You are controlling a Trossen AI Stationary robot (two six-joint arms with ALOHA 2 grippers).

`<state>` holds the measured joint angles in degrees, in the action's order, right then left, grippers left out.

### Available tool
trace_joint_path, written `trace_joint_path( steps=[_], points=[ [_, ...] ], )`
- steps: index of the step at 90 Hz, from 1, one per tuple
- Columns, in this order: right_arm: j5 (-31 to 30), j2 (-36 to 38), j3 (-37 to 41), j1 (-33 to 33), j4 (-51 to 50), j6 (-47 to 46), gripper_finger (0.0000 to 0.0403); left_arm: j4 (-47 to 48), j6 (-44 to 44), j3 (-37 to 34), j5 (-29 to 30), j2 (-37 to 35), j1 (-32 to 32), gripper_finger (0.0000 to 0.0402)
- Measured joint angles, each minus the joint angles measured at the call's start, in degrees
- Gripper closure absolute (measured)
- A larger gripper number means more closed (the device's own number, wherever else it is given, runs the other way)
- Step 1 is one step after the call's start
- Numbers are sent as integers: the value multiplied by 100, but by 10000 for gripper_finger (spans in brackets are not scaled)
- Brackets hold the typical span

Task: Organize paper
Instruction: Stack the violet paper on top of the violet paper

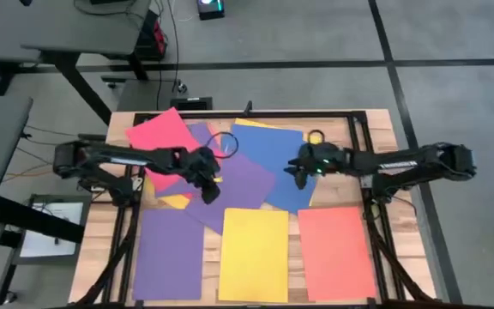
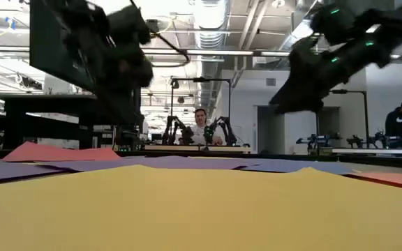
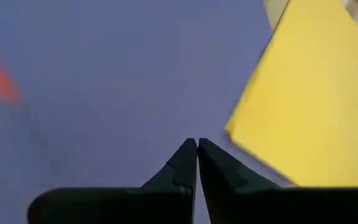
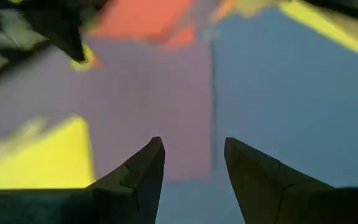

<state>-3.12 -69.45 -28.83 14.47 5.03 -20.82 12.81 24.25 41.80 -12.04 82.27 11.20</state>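
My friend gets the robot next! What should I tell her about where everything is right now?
Left gripper: jaws shut, empty, over the purple sheet in the middle pile.
Right gripper: jaws open, empty, above the blue sheet.
Done: three sheets lie side by side along the near edge, purple, yellow and orange-red.
Left: the jumbled pile farther back, with a red sheet, the purple and blue sheets, and yellow ones peeking out underneath, needs sorting.
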Motion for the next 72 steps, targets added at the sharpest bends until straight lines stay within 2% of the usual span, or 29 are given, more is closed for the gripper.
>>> trace_joint_path(
  steps=[23,38,54,72],
  points=[
    [523,-2038,-1307,342,-604,120,243,-1375,-536,-26,-10,1415,0,401],
    [620,-2860,-2007,341,-1271,137,243,-1912,-721,-7,-80,1806,5,401],
    [829,-3211,-2344,230,-1598,152,243,-1974,-954,-23,-46,1762,7,401],
    [1737,-3101,-2344,116,-1384,136,243,-1991,-1028,-28,-31,1762,7,401]
  ],
)
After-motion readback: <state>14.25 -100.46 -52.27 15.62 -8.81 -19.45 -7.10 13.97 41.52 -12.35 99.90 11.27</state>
